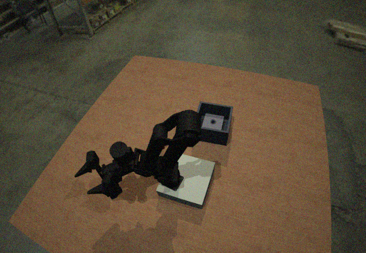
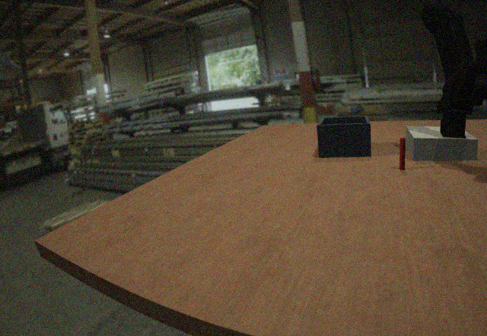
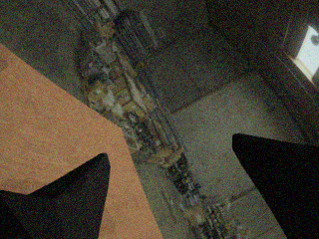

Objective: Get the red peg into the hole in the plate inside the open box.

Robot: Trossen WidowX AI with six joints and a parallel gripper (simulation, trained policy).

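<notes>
1. Exterior view: red peg is standing upright on the table, near the pale block.
2. Top view: dark box is sitting open, plate showing its hole at the bottom.
3. Gripper is hanging well apart from the box, jaws spread wide, grasping nothing.

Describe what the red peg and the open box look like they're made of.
Red peg: perhaps painted wood or plastic; evenly red, with no clear grain or shine.

Open box: possibly matte plastic or painted metal; uniformly dark, flat walls without visible grain.
</notes>
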